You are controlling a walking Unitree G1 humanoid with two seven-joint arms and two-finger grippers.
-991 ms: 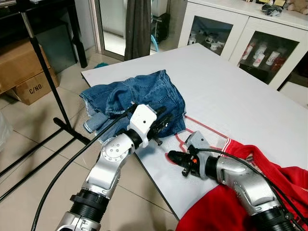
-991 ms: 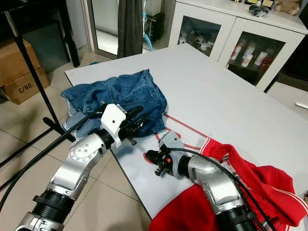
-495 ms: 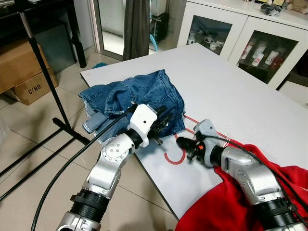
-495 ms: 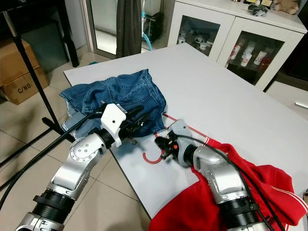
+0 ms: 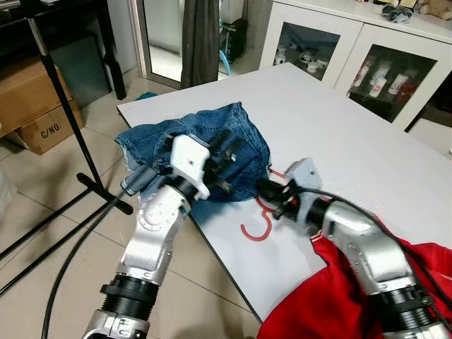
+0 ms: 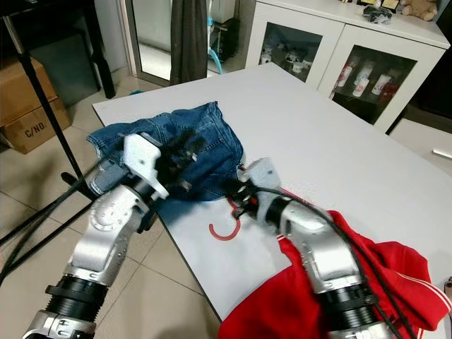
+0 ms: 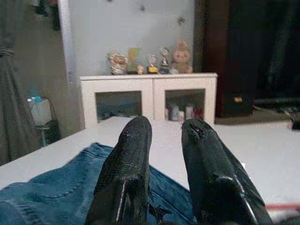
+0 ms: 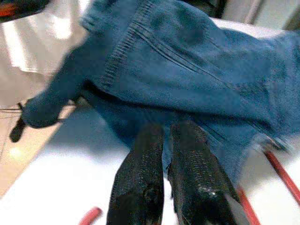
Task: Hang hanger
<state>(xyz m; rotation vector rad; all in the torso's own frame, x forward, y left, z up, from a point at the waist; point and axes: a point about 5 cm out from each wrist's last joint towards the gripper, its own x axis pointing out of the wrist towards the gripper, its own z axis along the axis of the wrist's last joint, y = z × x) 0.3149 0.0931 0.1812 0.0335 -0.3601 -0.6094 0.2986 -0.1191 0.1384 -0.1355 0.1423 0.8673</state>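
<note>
A red hanger lies on the white table (image 5: 339, 134), its hook (image 5: 256, 229) near the front edge and its arms running under a red garment (image 5: 332, 296). My right gripper (image 5: 263, 188) hovers low over the table beside the hanger's neck, pointing at the hem of the blue jeans (image 5: 240, 123). Its fingers (image 8: 140, 187) are shut with nothing seen between them, and a red hanger bar (image 8: 276, 171) passes beside them. My left gripper (image 5: 226, 145) hovers over the jeans. Its fingers (image 7: 129, 173) stand slightly apart and hold nothing.
A black clothes rack pole (image 5: 67, 106) with floor legs stands left of the table. Cardboard boxes (image 5: 35, 106) sit behind it. A white glass-door cabinet (image 5: 339, 49) lines the far wall, and a dark garment (image 5: 201, 35) hangs at the back.
My left gripper has lifted a little, still over the jeans. My right gripper has lifted and moved to the hanger's neck, uncovering the red hook.
</note>
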